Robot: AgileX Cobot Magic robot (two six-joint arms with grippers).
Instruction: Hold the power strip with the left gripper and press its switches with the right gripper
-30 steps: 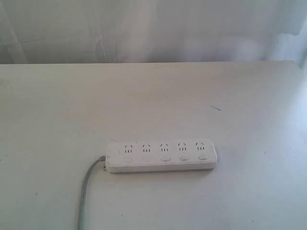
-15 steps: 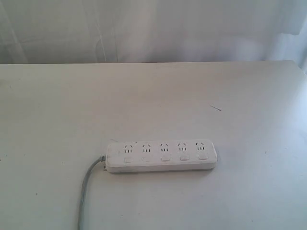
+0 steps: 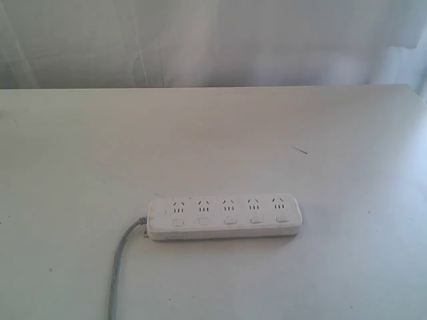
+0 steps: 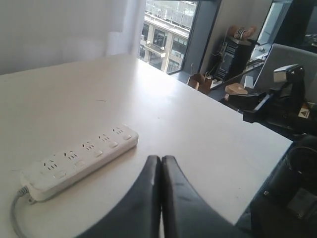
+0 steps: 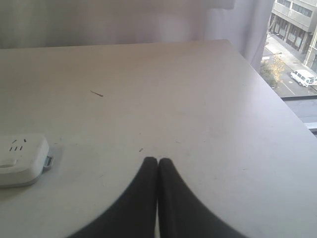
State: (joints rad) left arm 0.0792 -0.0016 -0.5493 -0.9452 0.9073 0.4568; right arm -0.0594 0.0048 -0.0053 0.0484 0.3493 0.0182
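Note:
The white power strip (image 3: 224,217) lies flat on the white table (image 3: 213,133), its grey cord (image 3: 119,267) trailing off toward the front edge. A row of small white switches (image 3: 229,221) runs below the socket sets. Neither arm appears in the exterior view. In the left wrist view my left gripper (image 4: 161,159) is shut and empty, a little way off from the power strip (image 4: 79,158). In the right wrist view my right gripper (image 5: 157,161) is shut and empty, apart from the strip's end (image 5: 20,158) with one switch (image 5: 9,162) showing.
A thin dark speck (image 3: 300,151) lies on the table behind the strip. The table's edge (image 4: 233,116) drops off toward windows and office clutter. A black arm base (image 4: 292,193) stands beside the table. A white curtain (image 3: 213,40) hangs behind.

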